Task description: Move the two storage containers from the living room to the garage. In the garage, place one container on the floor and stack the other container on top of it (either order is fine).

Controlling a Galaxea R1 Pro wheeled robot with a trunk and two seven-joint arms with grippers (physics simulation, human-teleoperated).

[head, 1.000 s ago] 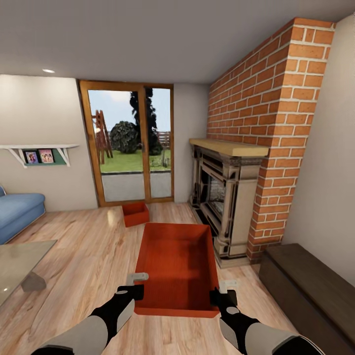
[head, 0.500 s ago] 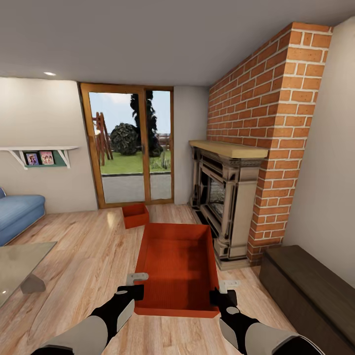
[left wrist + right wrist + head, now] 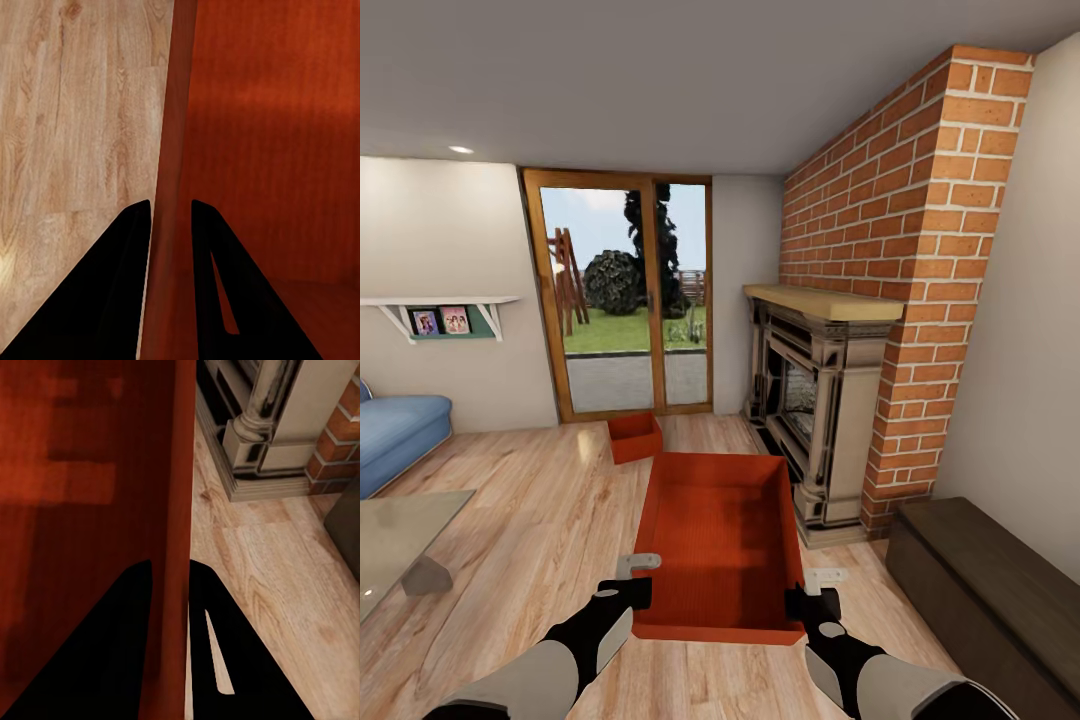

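Orange-red and topless, the nearer rectangular storage container (image 3: 722,545) is held above the light wood-plank floor (image 3: 540,520) of the living room, its long axis running away from the robot toward the glass doors (image 3: 622,292). The left gripper (image 3: 636,578) grasps the container's left wall near the close corner: in the left wrist view the two dark fingers (image 3: 112,285) straddle that wall (image 3: 171,187), one outside over the planks and one inside over the red bottom. The right gripper (image 3: 812,590) is clamped the same way on the right wall; the right wrist view shows its fingers (image 3: 225,652) on either side of the wall's edge (image 3: 178,510), with the stone base of the fireplace (image 3: 262,442) beyond.

A second, alike orange-red storage container (image 3: 635,436) sits on the planks farther off, just before the glass doors and well apart from the held one. The brick fireplace (image 3: 830,400) stands to the right, a dark wooden bench (image 3: 980,590) nearer along the right wall. A blue sofa (image 3: 395,430) and a glass-topped table (image 3: 400,540) lie to the left, below a white wall shelf (image 3: 440,305) with small pictures.
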